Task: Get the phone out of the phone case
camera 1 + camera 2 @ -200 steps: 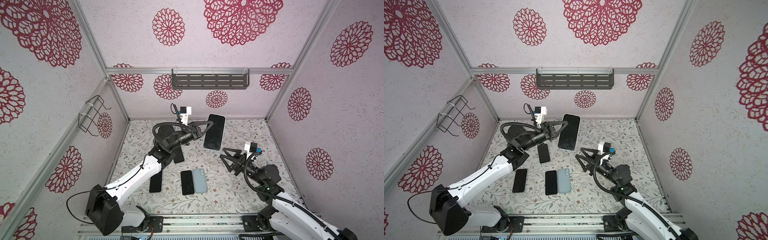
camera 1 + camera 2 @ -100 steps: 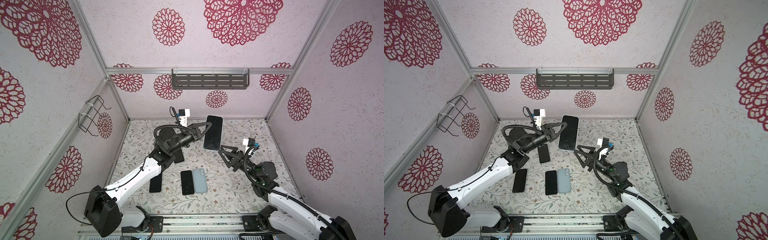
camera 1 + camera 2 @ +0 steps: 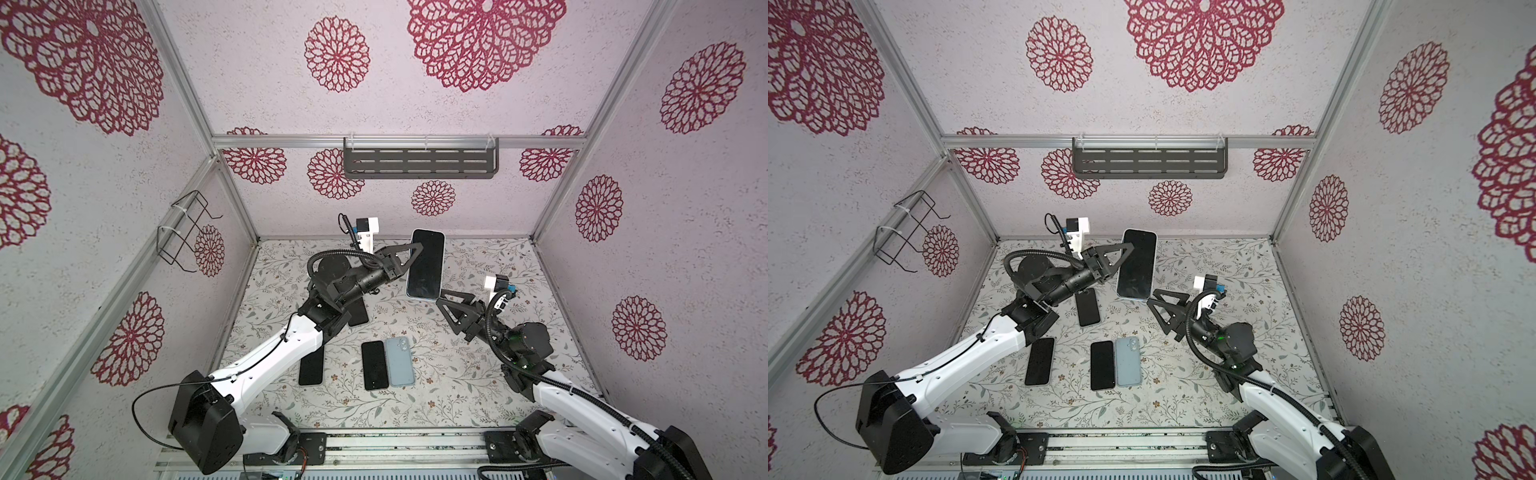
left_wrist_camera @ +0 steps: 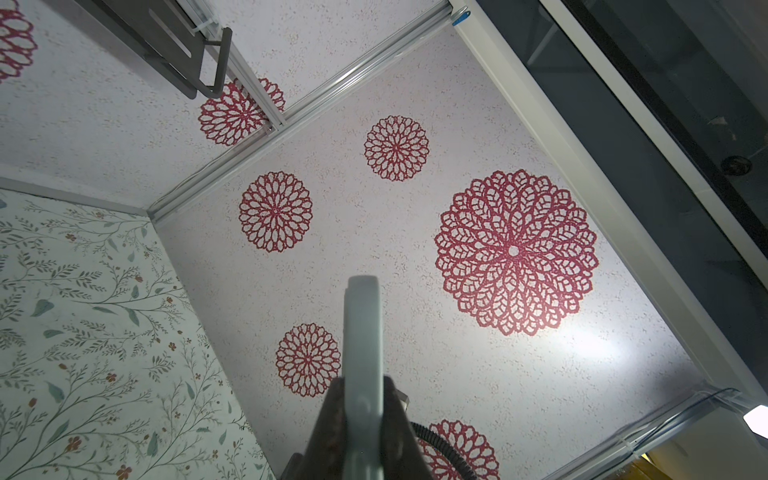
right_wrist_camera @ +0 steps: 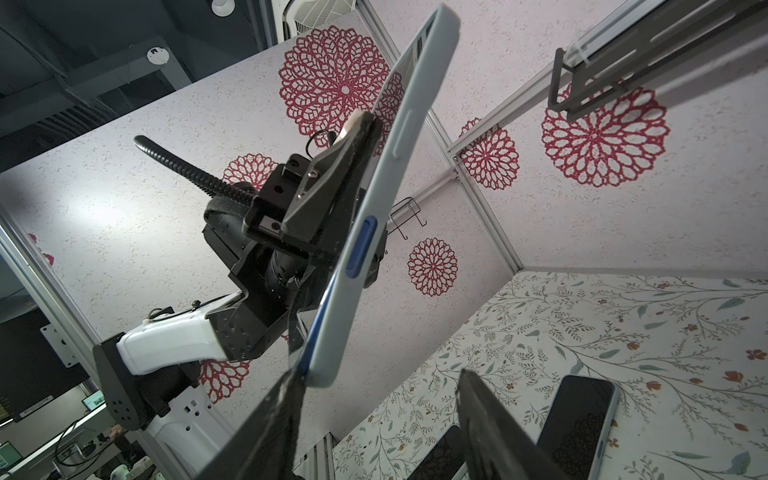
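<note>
Phone [image 3: 424, 266] and phone case [image 5: 374, 232] hang together above the far middle of the table [image 3: 457, 386], lifted clear of it. In both top views the long axis runs from far to near, leaning slightly. The dark screen faces up toward the camera, with the pale blue-grey case behind it. The phone sits inside the case. In the right wrist view a dark blue side button shows in the case's edge, and a thin blue strip of the phone's side shows along the rim toward the near corner.

The left gripper [image 3: 413, 253] pinches the case's left long edge in its far half, one finger on the screen side and one on the back. The right gripper [image 3: 440, 300] has its jaws spread just under the near end. One finger [image 5: 282, 407] reaches the near corner, but I cannot tell whether it touches.

On the table lie three dark phones [image 3: 1102, 365] [image 3: 1040, 361] [image 3: 1088, 307] screen-up. A blue-grey one [image 3: 399, 361] lies camera side up, just beside a dark one.
</note>
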